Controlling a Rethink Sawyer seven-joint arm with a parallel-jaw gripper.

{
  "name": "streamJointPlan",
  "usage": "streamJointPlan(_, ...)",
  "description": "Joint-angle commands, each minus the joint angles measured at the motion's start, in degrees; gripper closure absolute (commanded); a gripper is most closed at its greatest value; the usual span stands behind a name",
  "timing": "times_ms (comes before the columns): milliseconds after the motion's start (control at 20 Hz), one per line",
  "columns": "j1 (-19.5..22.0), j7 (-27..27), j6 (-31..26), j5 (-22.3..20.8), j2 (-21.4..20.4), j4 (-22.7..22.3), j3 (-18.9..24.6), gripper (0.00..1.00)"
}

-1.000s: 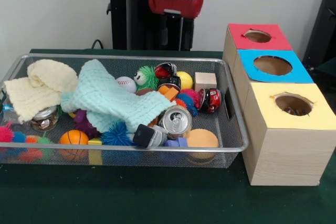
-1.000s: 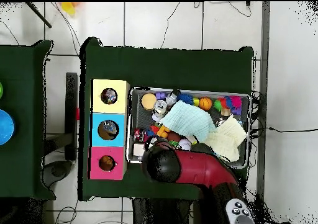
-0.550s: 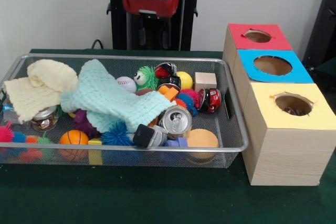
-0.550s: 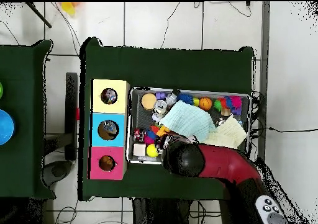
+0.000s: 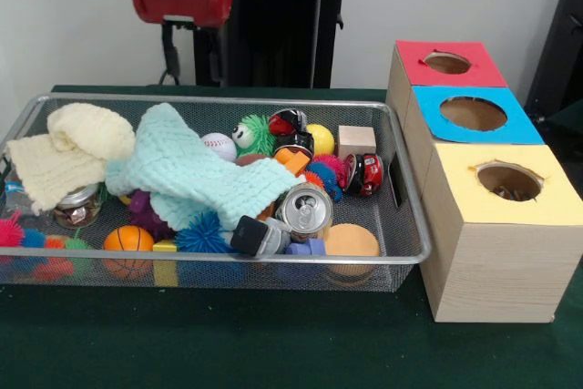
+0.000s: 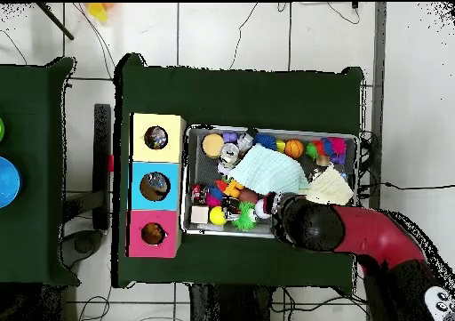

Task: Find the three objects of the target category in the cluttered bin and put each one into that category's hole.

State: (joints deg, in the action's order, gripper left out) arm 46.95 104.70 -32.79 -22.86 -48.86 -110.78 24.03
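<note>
Wire mesh bin (image 5: 412, 216) on the green table (image 5: 273, 343): long tray, its right end just beside the row of boxes.

Boxes, three in a row along the bin's right end: red-topped box (image 5: 448, 62) at the far end, blue-topped box (image 5: 474, 114) in the middle, yellow-topped box (image 5: 506, 184) nearest the table's front edge. Each top has one round hole.

Bin contents, left end: cream cloth (image 5: 68, 148) heaped over a glass jar (image 5: 76, 208); orange ball (image 5: 128, 239) by the front rim. Centre: mint cloth (image 5: 196, 175) spread over other items, with a baseball (image 5: 219, 145) and a green fuzzy toy (image 5: 254, 134) behind it. Right half: drink can (image 5: 304, 209) lying on its side, wooden cube (image 5: 356, 141) near the far rim, red toy car (image 5: 366, 174), yellow ball (image 5: 320, 138). Bare mesh shows at the right end, between the red toy car and the end wall.

Gripper (image 5: 185, 47): raised above the bin's far rim, toward the left half, touching nothing. Its fingers are spread.

Target category: not identifiable.
</note>
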Motion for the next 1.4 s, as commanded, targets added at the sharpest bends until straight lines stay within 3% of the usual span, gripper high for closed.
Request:
streamJointPlan(50,3.72,-22.68,-8.39,-7.29,5.74,11.26,8.9,0.0)
streamJointPlan(500,6.26,-26.08,-10.51,-10.22,12.54,20.89,10.82,0.0)
streamJointPlan(900,11.53,-30.0,-12.87,-11.35,15.29,23.89,11.95,0.0)
streamJointPlan(1150,12.55,-31.54,-12.83,-12.69,19.71,27.38,12.66,0.0)
streamJointPlan(1400,13.21,-30.73,-9.86,-14.34,21.35,27.2,12.1,0.0)
